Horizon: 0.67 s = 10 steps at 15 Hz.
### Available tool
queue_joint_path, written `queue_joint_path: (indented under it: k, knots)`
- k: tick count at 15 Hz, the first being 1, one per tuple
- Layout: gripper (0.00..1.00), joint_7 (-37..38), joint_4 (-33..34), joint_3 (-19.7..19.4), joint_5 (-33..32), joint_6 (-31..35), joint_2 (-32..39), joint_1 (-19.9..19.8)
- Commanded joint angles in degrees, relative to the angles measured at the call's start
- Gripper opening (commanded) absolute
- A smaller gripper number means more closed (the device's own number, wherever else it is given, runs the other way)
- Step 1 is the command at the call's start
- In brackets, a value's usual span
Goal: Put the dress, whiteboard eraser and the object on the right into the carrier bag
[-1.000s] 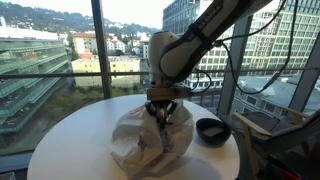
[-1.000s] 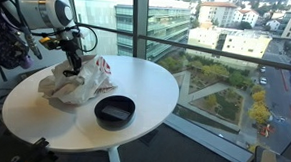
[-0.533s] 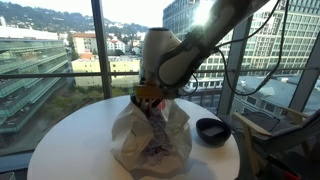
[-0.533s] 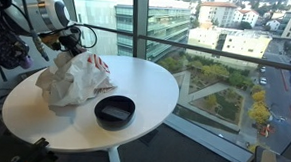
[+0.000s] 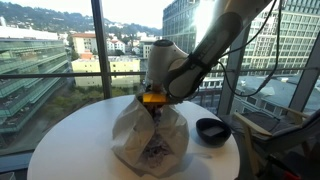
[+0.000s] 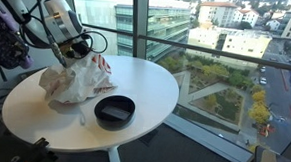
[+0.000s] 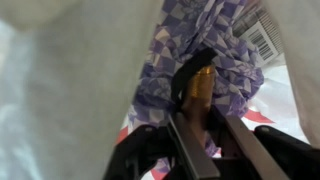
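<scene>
My gripper (image 5: 152, 99) hangs over the mouth of the white carrier bag (image 5: 150, 140), which lies crumpled on the round table; it shows in both exterior views (image 6: 75, 49). In the wrist view my gripper (image 7: 200, 115) is shut on a yellow and black whiteboard eraser. Below it lies the purple patterned dress (image 7: 190, 35), inside the white bag (image 7: 70, 80). The bag also shows in an exterior view (image 6: 75, 82). A black bowl (image 5: 212, 130) stands on the table beside the bag, also seen in an exterior view (image 6: 114, 110).
The round white table (image 6: 155, 87) stands by tall windows. A small white scrap (image 6: 81, 119) lies next to the bowl. Dark equipment and cables (image 6: 2, 43) stand behind the arm, near the table's edge.
My gripper has shifted a little sideways. The bag's top has been pulled up.
</scene>
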Motion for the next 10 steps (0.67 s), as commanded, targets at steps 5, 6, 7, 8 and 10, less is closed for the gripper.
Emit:
queue_joint_path:
  k: [5, 6, 7, 8, 10]
  knots:
    - [0.93, -8.2, 0.4, 8.7, 12.2, -15.8, -5.2, -0.7]
    - [0.98, -10.1, 1.0, 10.7, 15.9, -19.7, -6.2, -1.4]
    - [1.0, -12.3, 1.5, 12.8, 20.0, -22.0, -7.2, -2.3]
    - [1.0, -14.6, 2.1, 14.8, 24.7, -23.4, -8.0, -3.3]
    - [1.0, -19.7, 3.1, 18.0, 34.7, -26.1, -9.2, -5.1]
